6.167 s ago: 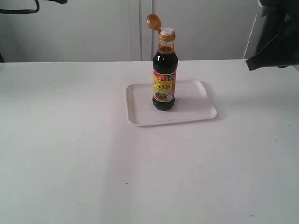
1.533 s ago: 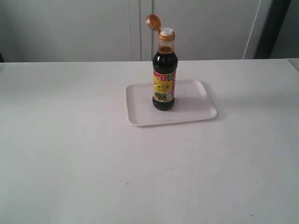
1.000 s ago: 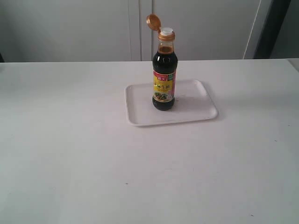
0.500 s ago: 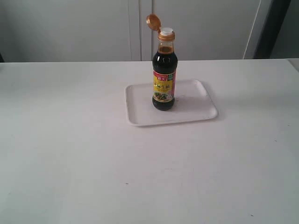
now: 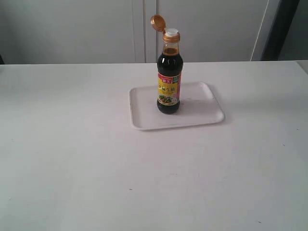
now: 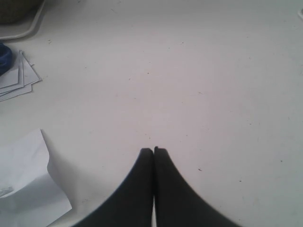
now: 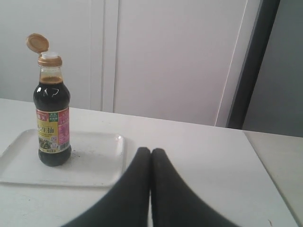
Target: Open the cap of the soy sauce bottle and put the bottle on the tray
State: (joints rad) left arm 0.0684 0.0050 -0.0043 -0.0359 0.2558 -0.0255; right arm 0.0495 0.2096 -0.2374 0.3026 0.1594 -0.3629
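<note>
The soy sauce bottle (image 5: 169, 79) stands upright on the white tray (image 5: 202, 114) near the table's middle. Its golden-orange cap (image 5: 157, 21) is flipped open and tilts back off the collar, baring the white spout (image 5: 172, 32). In the right wrist view the bottle (image 7: 52, 124) stands on the tray (image 7: 99, 163) with its cap (image 7: 37, 43) raised. My right gripper (image 7: 151, 150) is shut and empty, well apart from the tray. My left gripper (image 6: 154, 150) is shut and empty over bare table. Neither gripper shows in the exterior view.
Loose white paper sheets (image 6: 26, 189) and a small stack of papers (image 6: 16, 78) with a blue object (image 6: 4, 56) lie on the table in the left wrist view. A white cabinet wall (image 5: 144, 29) rises behind the table.
Six seconds ago a dark arm hung at the upper right of the exterior view; it has left that view. Over the last second and a half nothing has moved.
</note>
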